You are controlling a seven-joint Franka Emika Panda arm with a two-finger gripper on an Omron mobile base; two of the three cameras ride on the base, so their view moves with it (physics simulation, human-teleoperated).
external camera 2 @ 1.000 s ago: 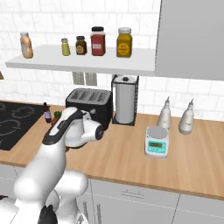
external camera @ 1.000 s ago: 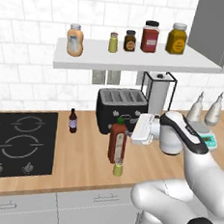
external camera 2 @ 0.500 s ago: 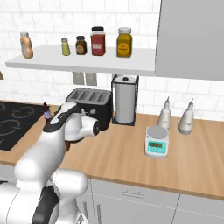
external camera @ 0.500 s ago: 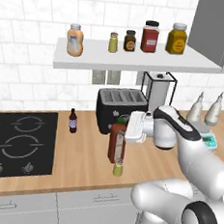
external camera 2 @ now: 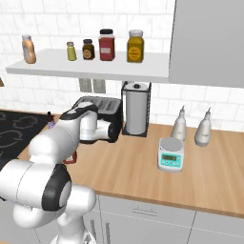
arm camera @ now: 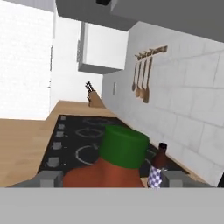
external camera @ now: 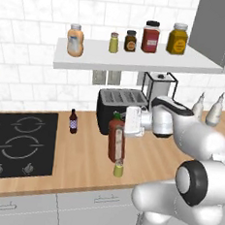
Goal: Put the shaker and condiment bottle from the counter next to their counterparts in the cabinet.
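On the worktop (external camera: 80, 162) in front of me stand the condiment bottle (external camera: 116, 140), the shaker (external camera: 119, 168), a small dark bottle (external camera: 73, 121), a toaster (external camera: 118, 108), a paper roll holder (external camera 2: 136, 110) and a scale (external camera 2: 170, 154). On the cabinet (external camera: 139, 62) shelf stand the counterparts (external camera: 75, 40) and three jars (external camera: 151, 37).

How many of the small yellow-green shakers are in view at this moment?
2. One shaker stands on the counter, just in front of the red condiment bottle. Its twin stands on the white shelf, between the squat orange bottle and a small dark jar.
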